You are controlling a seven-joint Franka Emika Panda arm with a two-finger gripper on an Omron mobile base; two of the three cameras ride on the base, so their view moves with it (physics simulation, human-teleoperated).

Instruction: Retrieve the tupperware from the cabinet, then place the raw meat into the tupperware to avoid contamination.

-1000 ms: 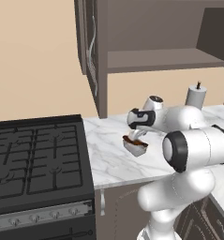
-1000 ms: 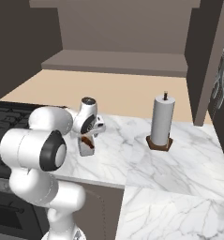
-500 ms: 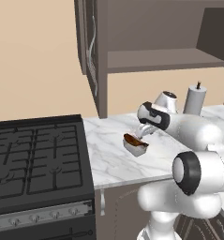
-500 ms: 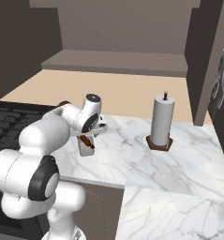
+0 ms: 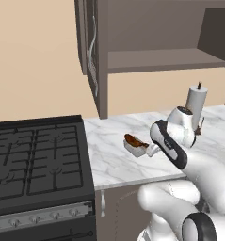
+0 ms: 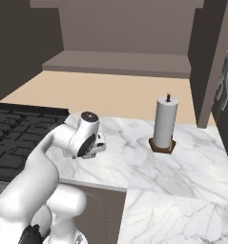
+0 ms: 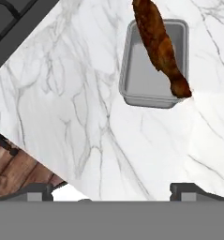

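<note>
The raw meat (image 7: 159, 44) lies across the tupperware (image 7: 151, 79) on the marble surface (image 7: 76, 117), at the hand view's one o'clock. The claw (image 7: 111, 190) stands apart, empty. Placing looks done; retreating remains.

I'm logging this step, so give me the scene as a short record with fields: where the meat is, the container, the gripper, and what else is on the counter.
raw meat: lying across the tupperware, ends reaching over its rim
tupperware: on the marble counter, right of the stove
gripper: open, apart from the tupperware, holding nothing
cabinet: door open, shelf visible
other: paper towel roll upright on its holder
</note>
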